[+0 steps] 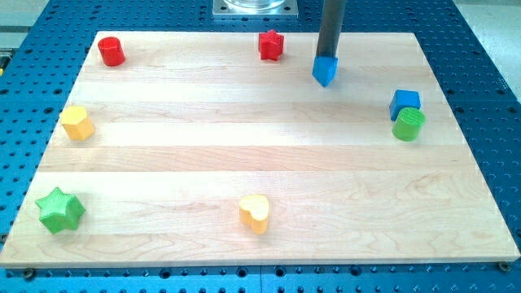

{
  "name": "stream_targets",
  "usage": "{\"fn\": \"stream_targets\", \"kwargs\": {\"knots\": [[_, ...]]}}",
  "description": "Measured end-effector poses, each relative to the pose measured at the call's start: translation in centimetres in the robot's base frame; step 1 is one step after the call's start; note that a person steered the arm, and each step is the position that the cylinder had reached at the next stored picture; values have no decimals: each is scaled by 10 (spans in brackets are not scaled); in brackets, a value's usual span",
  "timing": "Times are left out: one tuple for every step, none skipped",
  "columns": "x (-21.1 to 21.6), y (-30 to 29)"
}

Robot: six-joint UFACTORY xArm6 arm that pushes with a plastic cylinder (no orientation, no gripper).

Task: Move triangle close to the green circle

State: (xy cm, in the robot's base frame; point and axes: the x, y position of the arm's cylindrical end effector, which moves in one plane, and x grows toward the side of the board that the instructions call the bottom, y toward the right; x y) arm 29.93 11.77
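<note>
A straight, dark grey, smooth rod [331, 28], to the right of a square silver metal mounting plate [256, 8].

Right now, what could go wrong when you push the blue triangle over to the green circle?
1. My tip sits at the top edge of the blue triangle, so the block might slip sideways off the rod.
2. The blue cube touches the green circle; a push too far could knock both toward the board's right edge.
</note>
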Motion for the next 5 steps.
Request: {"fn": "stream_targets", "kwargs": {"knots": [[46, 9], [40, 3], [33, -32], [57, -51], [65, -18]]}}
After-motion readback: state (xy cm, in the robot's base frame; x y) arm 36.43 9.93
